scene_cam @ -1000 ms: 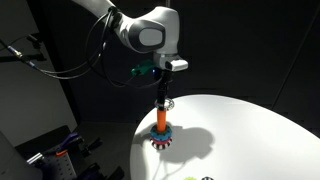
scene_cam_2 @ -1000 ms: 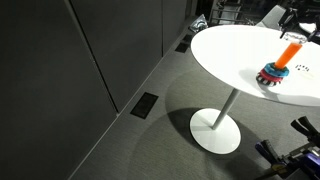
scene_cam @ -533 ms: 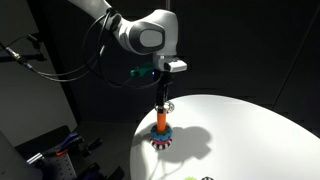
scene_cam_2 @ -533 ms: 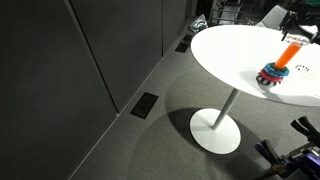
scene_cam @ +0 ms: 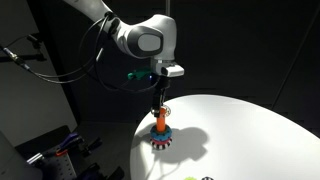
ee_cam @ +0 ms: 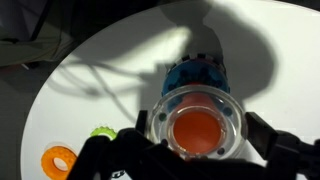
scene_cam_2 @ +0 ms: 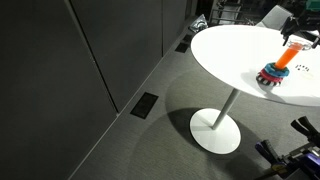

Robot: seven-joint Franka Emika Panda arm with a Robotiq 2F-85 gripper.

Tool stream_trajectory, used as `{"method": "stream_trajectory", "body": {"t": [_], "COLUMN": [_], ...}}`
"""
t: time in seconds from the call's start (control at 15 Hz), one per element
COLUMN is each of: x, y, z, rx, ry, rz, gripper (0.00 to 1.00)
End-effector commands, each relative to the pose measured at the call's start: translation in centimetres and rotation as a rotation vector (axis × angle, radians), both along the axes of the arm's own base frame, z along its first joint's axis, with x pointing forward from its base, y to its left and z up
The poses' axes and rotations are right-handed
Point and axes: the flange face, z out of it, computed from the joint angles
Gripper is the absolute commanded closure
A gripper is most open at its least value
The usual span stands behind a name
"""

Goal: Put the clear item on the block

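Note:
The block stands on the white round table: an orange cylinder on a teal piece, a red piece and a black-and-white toothed base. It also shows in an exterior view. My gripper hangs straight above it, shut on the clear item. In the wrist view the clear item sits between my fingers. The orange cylinder top shows through its centre, and the teal piece shows just beyond it. Whether the clear item touches the cylinder cannot be told.
In the wrist view a small orange ring and a green toothed piece lie on the table near its edge. The table edge drops to a grey floor, with dark panels behind and gear at floor level.
My arm has shifted slightly down and sideways with the clear item, staying over the block. The block has not moved.

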Motion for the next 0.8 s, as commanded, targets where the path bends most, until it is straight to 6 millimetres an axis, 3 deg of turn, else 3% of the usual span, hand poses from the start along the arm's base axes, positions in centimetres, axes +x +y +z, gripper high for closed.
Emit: {"method": "stream_trajectory", "body": {"t": [0.0,0.07,0.13,0.47,0.73], "x": [-0.9,-1.0,-1.1,-1.1,-1.7], "y": [-0.1,-0.1,-0.2,-0.7,-0.8], "z": [-0.2,-0.4,-0.4,0.1,0.8], "rx": [-0.017,-0.018,-0.02,-0.001,0.063], "ry": [0.008,0.009,0.006,-0.004,0.034], "rz": [-0.006,-0.006,-0.007,0.009,0.125], "gripper": [0.31,0.1,0.01,0.0,0.0]}}
